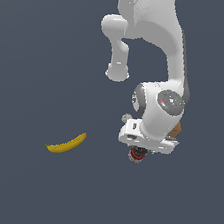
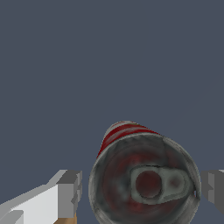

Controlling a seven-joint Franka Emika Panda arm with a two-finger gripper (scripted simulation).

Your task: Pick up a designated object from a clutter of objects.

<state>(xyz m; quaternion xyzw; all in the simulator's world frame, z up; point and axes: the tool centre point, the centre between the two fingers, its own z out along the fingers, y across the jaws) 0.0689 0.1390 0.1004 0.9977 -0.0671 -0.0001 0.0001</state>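
The red-and-white soup can (image 2: 144, 179) stands upright with its dark metal top and pull tab facing the wrist camera. My gripper (image 2: 142, 188) is lowered over it. One grey finger (image 2: 69, 192) stands on one side with a narrow gap to the can. The other finger (image 2: 214, 186) is at the can's opposite edge. The jaws look open around the can. In the exterior view only the can's red lower part (image 1: 137, 156) shows beneath the white hand (image 1: 146, 136).
A yellow banana (image 1: 67, 143) lies on the dark floor towards the exterior view's left. A tan box (image 1: 177, 128) is mostly hidden behind the wrist, and a sliver of it shows in the wrist view (image 2: 66, 218). The pear-like fruit is out of view, and the whitish ball is partly hidden just left of the white hand.
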